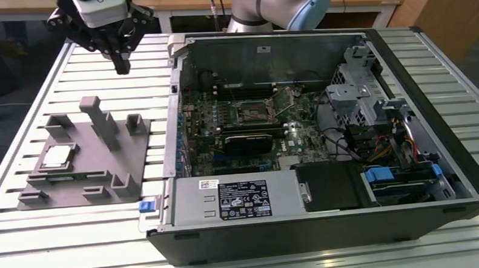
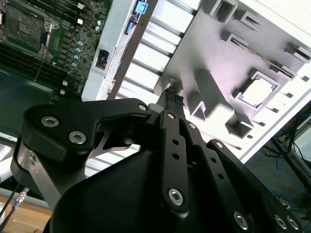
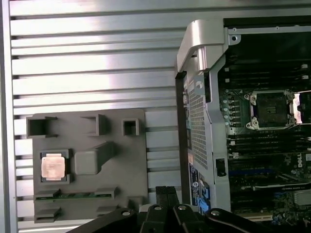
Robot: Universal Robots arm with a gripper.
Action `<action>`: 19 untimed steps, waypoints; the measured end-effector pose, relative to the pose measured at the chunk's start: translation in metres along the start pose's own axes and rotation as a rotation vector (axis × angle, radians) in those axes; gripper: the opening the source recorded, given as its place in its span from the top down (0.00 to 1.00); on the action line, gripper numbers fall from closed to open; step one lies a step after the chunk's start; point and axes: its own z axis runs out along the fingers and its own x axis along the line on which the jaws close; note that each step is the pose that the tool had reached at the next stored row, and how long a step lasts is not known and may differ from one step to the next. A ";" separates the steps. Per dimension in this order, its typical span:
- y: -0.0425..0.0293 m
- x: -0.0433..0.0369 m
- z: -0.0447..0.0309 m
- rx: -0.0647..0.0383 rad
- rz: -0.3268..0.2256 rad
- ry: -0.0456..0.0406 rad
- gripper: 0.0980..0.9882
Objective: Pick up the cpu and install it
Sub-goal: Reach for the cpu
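Pale silver-white metal tops the cpu [image 1: 56, 156], which lies flat in a square recess of the grey plastic fixture [image 1: 83, 171], toward that fixture's side at the exterior view's left. Both wrist views show the cpu [image 2: 256, 91] [image 3: 53, 167] seated in that recess, with nothing touching it. The fixture [image 3: 131, 160] rests on the slatted aluminium table [image 1: 34, 252], just beside the open computer case [image 1: 309, 234] and on the case's side at the exterior view's left. 1 tall block and several shorter ones stand up from its plate. A thin green strip of circuit board [image 3: 73, 195] sits in a slot of the fixture, close beside the cpu. My pincer [image 1: 122, 67] hangs over the table slats between the fixture and the case. Its 2 black fingers point down at the table. The fingers [image 2: 171, 99] are pressed together at their tips, and I have hold of nothing. In the first wrist view, my pincer [image 3: 167, 191] has its tips close to the fixture's edge, on the side where the case stands. The cpu is well apart from me, out toward the near left of the scene. Inside the case, the motherboard lies flat, and on it sits the dark square socket [image 1: 250, 111] with its metal rim, also seen in both wrist views [image 3: 271, 109] [image 2: 22, 29].
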 end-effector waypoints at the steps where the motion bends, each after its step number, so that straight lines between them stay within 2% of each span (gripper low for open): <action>1: -0.0001 0.0008 0.0000 0.000 0.000 0.0000 0.99; 19: -0.0012 0.0163 0.0000 0.000 0.000 0.0000 0.99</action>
